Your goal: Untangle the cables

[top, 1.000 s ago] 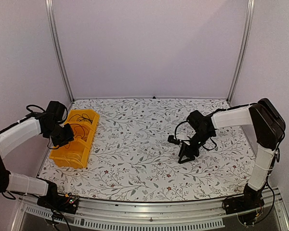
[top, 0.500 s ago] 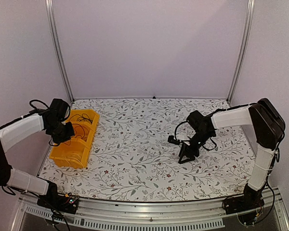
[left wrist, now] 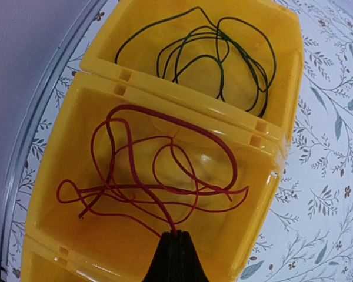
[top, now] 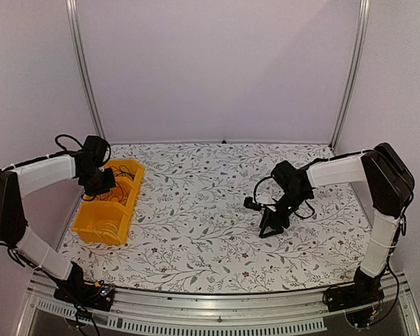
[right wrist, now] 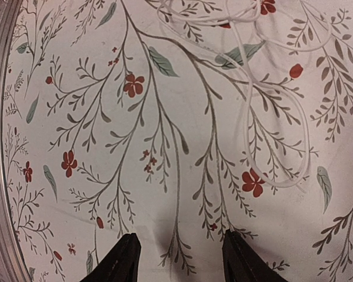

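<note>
- Over at nine o'clock on the bench [top: 196,231], the yellow bin [top: 133,199] holds three sorted strands, one of them white. The red cable [left wrist: 159,187] is coiled in one compartment and the dark cable [left wrist: 215,59] in the next, beyond the divider, and the two do not touch.
- The left pincer [left wrist: 175,241] hangs over the red compartment, clenched. A strand of the red cable runs straight into its tips, so I take it to be pinching that strand.
- Toward three o'clock, the right pincer [right wrist: 181,247] sits low over the bench's floral top, released and holding nothing. A white cable [right wrist: 245,106] lies in loose loops just ahead of it.
- The step in hand, as I judge it, is handling the red cable at its compartment, with the white one not yet picked up.
- The next move calls for keeping the red strand inside the bin's walls, clear of the dark cable. The right pincer would then need to reach ahead and close on a single white loop.
- No brand, label or writing is readable anywhere; I see only the leaf-and-flower print.
</note>
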